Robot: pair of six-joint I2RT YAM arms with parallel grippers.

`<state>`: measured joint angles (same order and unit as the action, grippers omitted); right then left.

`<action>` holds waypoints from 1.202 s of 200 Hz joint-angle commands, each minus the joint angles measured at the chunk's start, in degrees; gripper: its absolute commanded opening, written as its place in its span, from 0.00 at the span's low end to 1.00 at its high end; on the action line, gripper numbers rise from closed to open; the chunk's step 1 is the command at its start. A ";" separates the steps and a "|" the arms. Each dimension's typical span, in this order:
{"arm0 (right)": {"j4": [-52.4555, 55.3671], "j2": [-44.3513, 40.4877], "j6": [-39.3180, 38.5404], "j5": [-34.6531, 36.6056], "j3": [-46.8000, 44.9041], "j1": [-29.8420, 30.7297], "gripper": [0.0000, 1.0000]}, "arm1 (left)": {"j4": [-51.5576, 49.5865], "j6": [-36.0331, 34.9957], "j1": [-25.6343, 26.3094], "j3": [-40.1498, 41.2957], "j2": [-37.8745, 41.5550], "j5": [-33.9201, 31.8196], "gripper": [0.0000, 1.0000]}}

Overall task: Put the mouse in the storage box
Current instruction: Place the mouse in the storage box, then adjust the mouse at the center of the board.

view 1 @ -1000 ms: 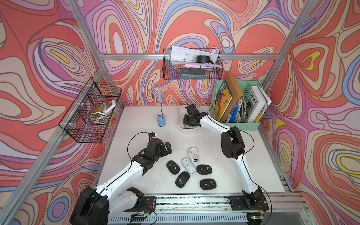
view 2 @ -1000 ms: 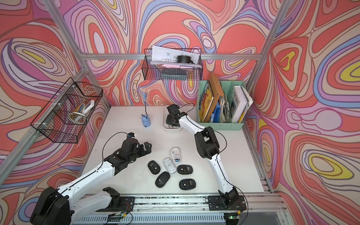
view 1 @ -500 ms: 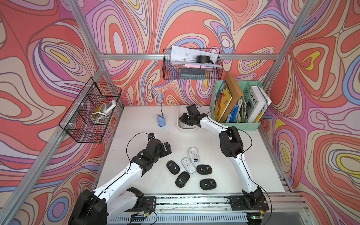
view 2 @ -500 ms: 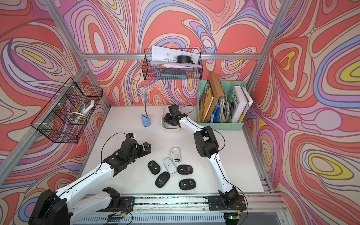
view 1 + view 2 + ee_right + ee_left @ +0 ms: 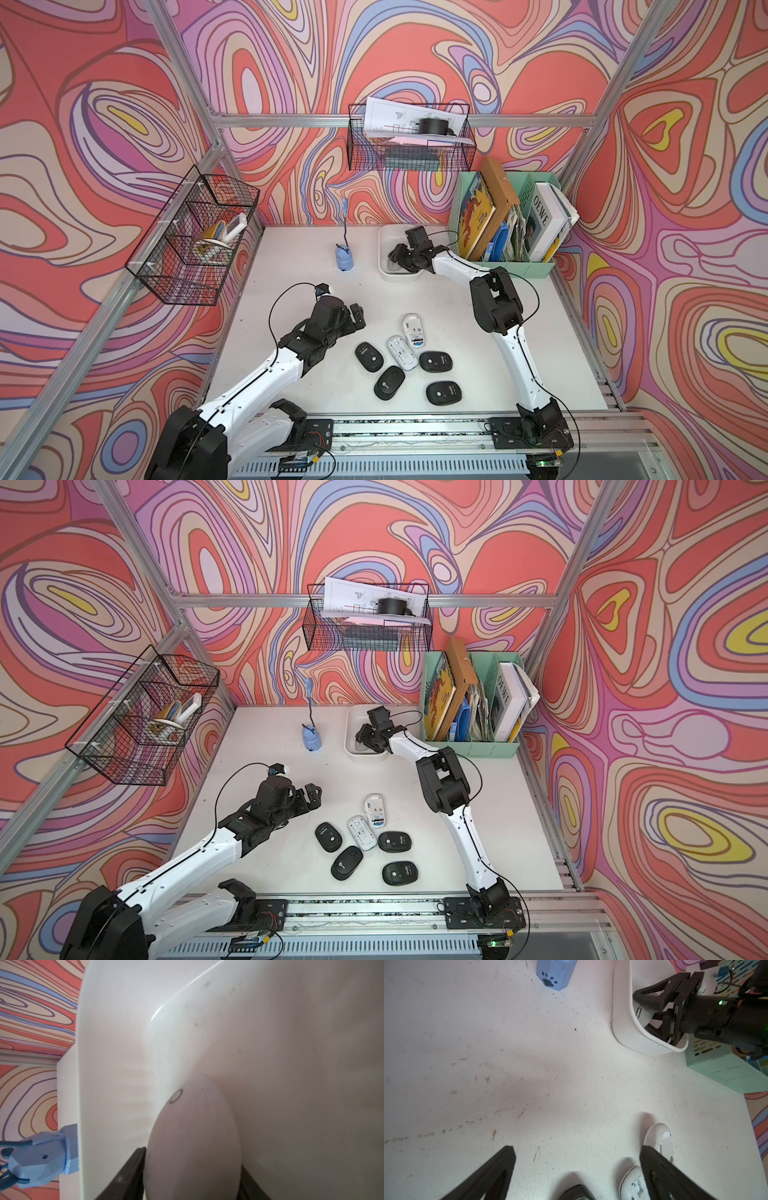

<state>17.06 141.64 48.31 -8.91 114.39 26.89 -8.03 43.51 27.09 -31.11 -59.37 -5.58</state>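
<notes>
The storage box (image 5: 384, 249) (image 5: 351, 729) is a low white tub at the back of the table. A white mouse (image 5: 193, 1126) (image 5: 643, 1016) lies inside it on the floor near one wall (image 5: 114, 1064). My right gripper (image 5: 401, 259) (image 5: 368, 739) (image 5: 193, 1157) reaches down into the box. Its jaws are parted, one black finger along each side of the mouse. My left gripper (image 5: 358, 319) (image 5: 313, 798) (image 5: 576, 1149) hovers wide open over bare table, left of the loose mice, holding nothing.
Several black mice (image 5: 368, 356) and two upturned white mice (image 5: 413, 330) lie at the front middle. A blue paw-print holder (image 5: 345, 262) stands left of the box, a mint-green organizer (image 5: 515, 257) with books right of it. Wire baskets (image 5: 195, 241) hang on the walls.
The right gripper has sunk a little deeper into the box and its jaws have widened around the white mouse. The left arm has barely shifted.
</notes>
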 commanded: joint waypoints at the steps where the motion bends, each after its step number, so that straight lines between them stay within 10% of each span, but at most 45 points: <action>1: 1.94 -2.50 -0.54 1.64 -1.01 -0.47 0.58 | -0.76 -0.53 0.15 0.26 -0.35 -0.49 0.99; 53: 5.25 -5.69 -2.41 4.24 -0.04 -0.43 0.87 | -1.80 -0.43 0.15 -0.75 -1.07 -0.15 0.99; 150: 5.41 -25.22 -9.67 7.02 -17.20 -0.41 0.88 | -14.30 -3.94 2.07 -13.90 -12.57 15.06 0.99; 240: 4.52 -54.10 -15.98 12.39 -49.36 -0.37 0.89 | -14.45 -1.15 10.95 -17.47 -19.95 13.22 0.97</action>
<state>21.87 93.32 34.63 0.49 70.54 26.70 -21.12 41.43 36.86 -46.59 -77.43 7.92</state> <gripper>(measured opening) 0.885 0.976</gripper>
